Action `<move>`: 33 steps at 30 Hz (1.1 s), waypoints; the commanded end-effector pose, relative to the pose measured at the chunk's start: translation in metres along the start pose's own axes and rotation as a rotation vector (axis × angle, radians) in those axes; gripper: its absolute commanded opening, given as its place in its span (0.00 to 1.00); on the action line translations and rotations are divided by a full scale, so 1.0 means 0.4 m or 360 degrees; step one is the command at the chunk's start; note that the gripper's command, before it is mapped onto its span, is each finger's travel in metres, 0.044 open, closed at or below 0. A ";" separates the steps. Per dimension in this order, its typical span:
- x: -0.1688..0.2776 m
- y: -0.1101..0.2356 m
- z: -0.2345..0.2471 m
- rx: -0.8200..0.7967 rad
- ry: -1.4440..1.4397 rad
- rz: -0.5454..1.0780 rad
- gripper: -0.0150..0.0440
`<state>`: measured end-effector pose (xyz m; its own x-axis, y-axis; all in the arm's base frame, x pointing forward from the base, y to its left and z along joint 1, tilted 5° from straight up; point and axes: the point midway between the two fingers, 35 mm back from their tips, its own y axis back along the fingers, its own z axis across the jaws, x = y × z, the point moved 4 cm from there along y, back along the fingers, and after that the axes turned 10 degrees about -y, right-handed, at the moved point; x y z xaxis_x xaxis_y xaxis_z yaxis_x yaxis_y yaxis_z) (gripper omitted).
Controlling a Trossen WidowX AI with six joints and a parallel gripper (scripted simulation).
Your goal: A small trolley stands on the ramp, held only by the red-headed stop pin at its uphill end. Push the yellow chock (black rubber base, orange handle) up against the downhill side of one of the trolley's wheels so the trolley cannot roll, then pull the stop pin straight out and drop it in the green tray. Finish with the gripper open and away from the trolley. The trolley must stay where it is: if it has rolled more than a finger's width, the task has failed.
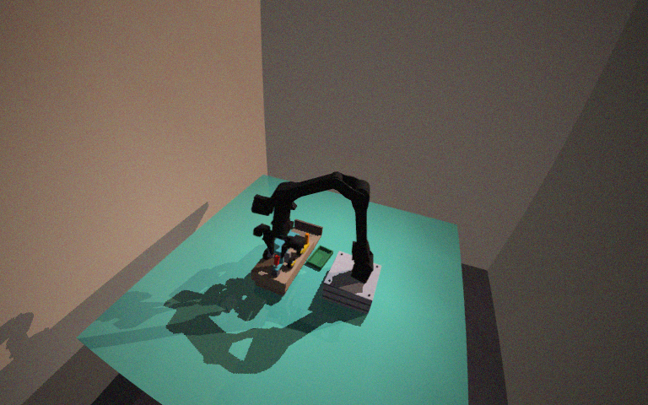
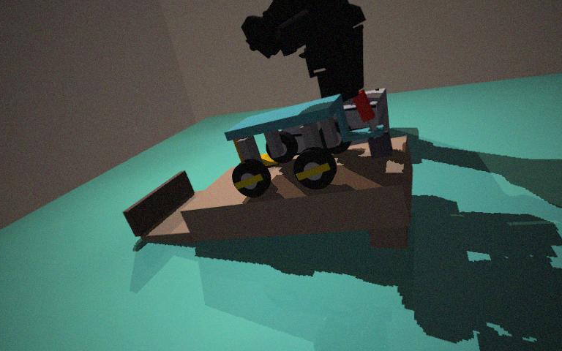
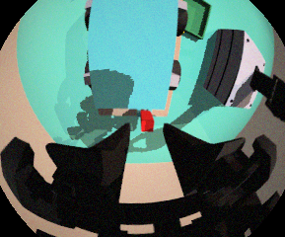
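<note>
The blue trolley (image 1: 279, 242) (image 2: 284, 117) (image 3: 132, 44) stands on the ramp (image 2: 297, 213). The stop pin's red head (image 1: 276, 260) (image 2: 364, 105) (image 3: 147, 119) stands at the trolley's uphill end, with its lower part in a dark block. The chock, with yellow body (image 2: 268, 159) and orange handle (image 1: 307, 238), is on the downhill side of a far-side wheel; contact is not clear. My gripper (image 3: 147, 126) is partly open and empty, pointing down near the pin. In the wrist view the red head shows between the fingertips, which are partly hidden in the exterior view. The green tray (image 1: 320, 257) (image 3: 197, 17) is empty.
A dark end board (image 1: 308, 227) (image 2: 159, 203) stands at the ramp's low end. The arm's pale base (image 1: 374, 281) (image 3: 242, 74) stands beyond the tray. The trolley's deck edge lies close to the pin. The arm casts a large shadow on the teal table (image 1: 407, 341).
</note>
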<state>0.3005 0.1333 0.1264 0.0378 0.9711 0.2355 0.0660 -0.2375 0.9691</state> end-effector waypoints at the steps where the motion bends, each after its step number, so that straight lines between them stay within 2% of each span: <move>1: 0.000 -0.014 -0.001 0.0007 -0.0011 0.0003 0.58; 28: 0.000 -0.102 -0.002 0.0007 -0.0011 0.0004 0.58; 33: 0.001 -0.094 0.000 -0.0001 0.0000 0.0002 0.35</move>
<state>0.2978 0.1426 0.0895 0.0378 0.9710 0.2360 0.0668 -0.2381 0.9690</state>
